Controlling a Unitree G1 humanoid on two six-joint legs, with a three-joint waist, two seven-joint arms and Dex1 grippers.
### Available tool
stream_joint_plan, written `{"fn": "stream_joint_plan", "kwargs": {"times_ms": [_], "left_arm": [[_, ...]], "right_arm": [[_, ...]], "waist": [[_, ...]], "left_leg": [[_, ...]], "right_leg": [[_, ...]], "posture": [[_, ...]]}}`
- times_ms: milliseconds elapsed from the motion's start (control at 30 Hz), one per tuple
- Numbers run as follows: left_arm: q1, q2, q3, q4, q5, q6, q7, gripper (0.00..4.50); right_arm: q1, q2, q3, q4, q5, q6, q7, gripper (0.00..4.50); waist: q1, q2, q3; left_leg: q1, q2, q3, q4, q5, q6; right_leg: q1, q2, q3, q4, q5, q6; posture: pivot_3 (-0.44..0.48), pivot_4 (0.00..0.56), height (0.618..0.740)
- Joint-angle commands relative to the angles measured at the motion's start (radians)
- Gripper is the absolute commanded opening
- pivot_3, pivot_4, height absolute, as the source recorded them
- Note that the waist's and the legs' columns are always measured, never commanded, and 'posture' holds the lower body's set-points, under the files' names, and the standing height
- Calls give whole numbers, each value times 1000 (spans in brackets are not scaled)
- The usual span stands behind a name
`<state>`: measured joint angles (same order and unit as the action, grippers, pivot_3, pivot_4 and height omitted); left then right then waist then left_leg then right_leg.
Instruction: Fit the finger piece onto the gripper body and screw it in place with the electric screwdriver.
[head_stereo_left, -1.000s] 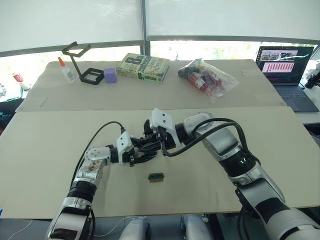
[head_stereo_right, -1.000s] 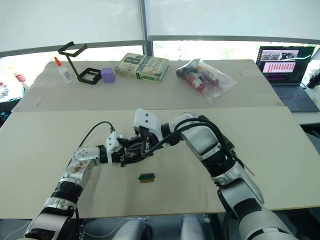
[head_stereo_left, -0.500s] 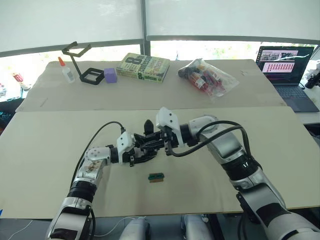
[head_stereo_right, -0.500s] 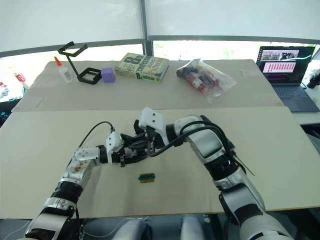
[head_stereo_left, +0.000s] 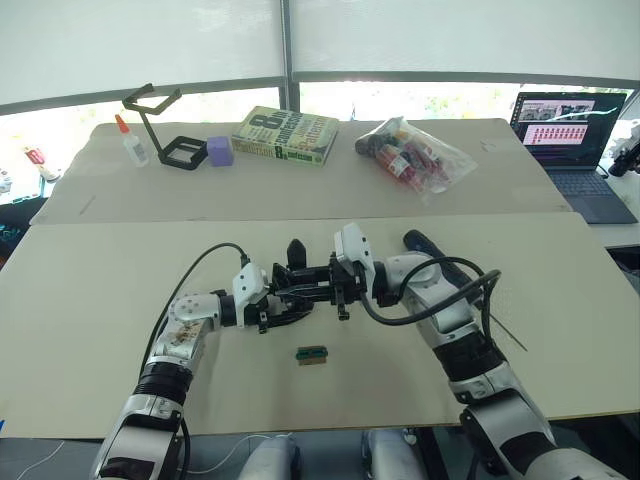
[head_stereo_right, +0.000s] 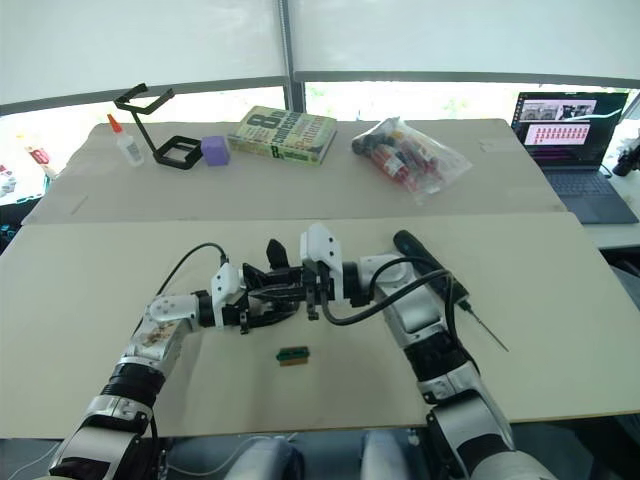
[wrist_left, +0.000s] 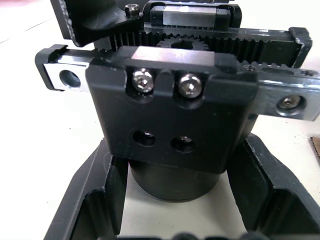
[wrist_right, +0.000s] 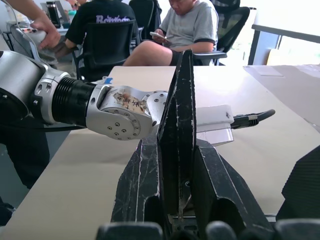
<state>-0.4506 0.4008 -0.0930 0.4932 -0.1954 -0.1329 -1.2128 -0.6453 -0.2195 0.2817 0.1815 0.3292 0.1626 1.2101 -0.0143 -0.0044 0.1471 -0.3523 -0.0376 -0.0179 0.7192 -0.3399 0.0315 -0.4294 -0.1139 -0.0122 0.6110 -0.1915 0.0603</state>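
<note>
right gripper (head_stereo_left: 322, 288) with the finger piece (wrist_right: 176, 132) now swung lower and level beside the gripper body (wrist_left: 172, 127), electric screwdriver (head_stereo_left: 462, 290) newly uncovered behind the forearm

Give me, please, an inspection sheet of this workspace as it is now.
Surface: beige table.
Job's things: gripper body in left gripper; finger piece in right gripper; electric screwdriver lying on the table by the right arm.
Clutter: small green block, book, bag, glue bottle, purple block, black stand.
Grippers: both shut.
Cables: black cable on left arm.
Surroundings: laptop, seated people.
</note>
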Motion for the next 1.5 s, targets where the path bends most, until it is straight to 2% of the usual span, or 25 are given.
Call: {"fn": "stream_joint_plan", "kwargs": {"times_ms": [33, 367, 900, 1200, 1500], "left_arm": [[34, -6, -31, 18, 7, 24, -16, 2294], [42, -2, -29, 4, 6, 33, -10, 2294], [50, 1, -34, -19, 3, 48, -8, 2294], [52, 0, -33, -27, 3, 56, -5, 2294], [57, 1, -33, -36, 1, 65, 2, 2294]], "right_arm": [[-2, 9, -8, 32, -10, -64, 10, 349], [4, -3, -22, 150, -39, -163, 37, 349], [10, -33, -19, 101, -31, -110, 50, 349], [29, -36, -12, 175, -55, -58, 24, 349], [30, -44, -5, 264, -82, -91, 22, 349]], "waist": [[0, 0, 0], [0, 0, 0], [0, 0, 0], [1, 0, 0], [0, 1, 0]], "left_leg": [[0, 0, 0, 0, 0, 0], [0, 0, 0, -1, 0, 0], [1, 0, 0, -2, 0, 0], [1, 0, 0, -2, 0, 0], [11, 0, 0, -4, 0, 0]], "right_leg": [[0, 0, 0, 0, 0, 0], [0, 0, 0, 0, 0, 0], [0, 0, 0, 0, 0, 0], [0, 0, 0, 0, 0, 0], [8, 0, 1, 0, 0, 0]], "posture": [[0, 150, 740], [0, 150, 740], [0, 150, 740], [0, 150, 740], [0, 150, 740]]}}
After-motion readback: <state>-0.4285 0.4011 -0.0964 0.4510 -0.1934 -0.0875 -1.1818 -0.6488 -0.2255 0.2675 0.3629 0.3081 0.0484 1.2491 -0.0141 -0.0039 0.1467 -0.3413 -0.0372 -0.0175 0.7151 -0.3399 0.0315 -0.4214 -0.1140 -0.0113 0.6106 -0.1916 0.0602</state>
